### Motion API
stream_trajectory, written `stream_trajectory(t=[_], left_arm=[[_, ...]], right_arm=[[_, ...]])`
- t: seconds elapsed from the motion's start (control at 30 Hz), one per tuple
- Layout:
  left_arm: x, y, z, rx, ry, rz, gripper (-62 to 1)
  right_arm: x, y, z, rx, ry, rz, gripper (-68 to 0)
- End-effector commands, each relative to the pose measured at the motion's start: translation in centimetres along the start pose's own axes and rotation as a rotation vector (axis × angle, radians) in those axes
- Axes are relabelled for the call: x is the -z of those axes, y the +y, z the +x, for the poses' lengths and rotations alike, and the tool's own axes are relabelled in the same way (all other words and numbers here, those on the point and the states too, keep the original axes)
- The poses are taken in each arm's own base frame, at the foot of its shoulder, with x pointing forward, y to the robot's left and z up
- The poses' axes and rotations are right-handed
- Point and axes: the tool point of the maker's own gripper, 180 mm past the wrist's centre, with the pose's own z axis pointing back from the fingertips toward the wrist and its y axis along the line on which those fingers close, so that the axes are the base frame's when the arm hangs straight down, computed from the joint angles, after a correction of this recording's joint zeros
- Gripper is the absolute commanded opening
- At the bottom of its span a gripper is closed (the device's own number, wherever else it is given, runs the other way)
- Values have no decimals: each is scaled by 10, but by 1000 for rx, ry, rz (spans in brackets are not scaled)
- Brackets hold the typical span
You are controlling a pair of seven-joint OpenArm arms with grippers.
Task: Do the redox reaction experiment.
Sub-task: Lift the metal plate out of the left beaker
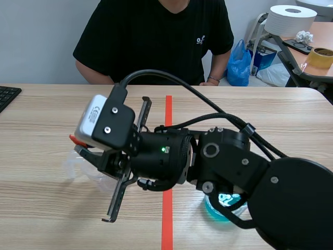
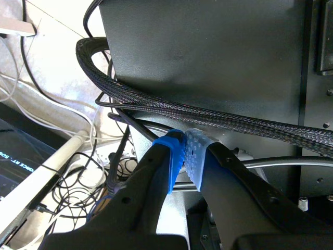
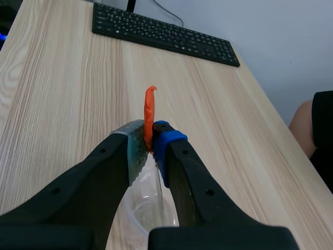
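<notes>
Pale wooden desk (image 1: 47, 114) runs toward a person (image 1: 156, 36) in a black shirt seated across it, with a black keyboard (image 1: 8, 96) at its left edge. The right arm (image 1: 229, 161) reaches past the red tape line. The right jaws are clamped on a thin orange piece (image 3: 150, 112), standing in a clear glass beaker (image 3: 145, 208). A beaker of blue liquid (image 1: 221, 208) sits under that arm, near the robot. The left jaws are pressed together on nothing, pads (image 2: 195, 156) touching, facing braided cables (image 2: 208, 112) and a black panel (image 2: 208, 47).
</notes>
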Motion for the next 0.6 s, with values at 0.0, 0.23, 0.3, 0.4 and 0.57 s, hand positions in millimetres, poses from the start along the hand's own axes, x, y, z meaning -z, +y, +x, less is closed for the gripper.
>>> stream_trajectory(t=[0.0,0.23,0.3,0.4,0.57], left_arm=[[0,1,3,-1,-13,2,-567],[0,1,3,-1,-13,2,-567],[0,1,3,-1,-13,2,-567],[0,1,3,-1,-13,2,-567],[0,1,3,-1,-13,2,-567]], right_arm=[[-1,-17,25,1,-63,-32,-669],[-5,-36,45,64,-53,-78,-669],[-6,-39,49,76,-55,-86,-669],[-7,-42,56,92,-59,-94,-669],[-12,-52,70,108,-60,-118,-669]])
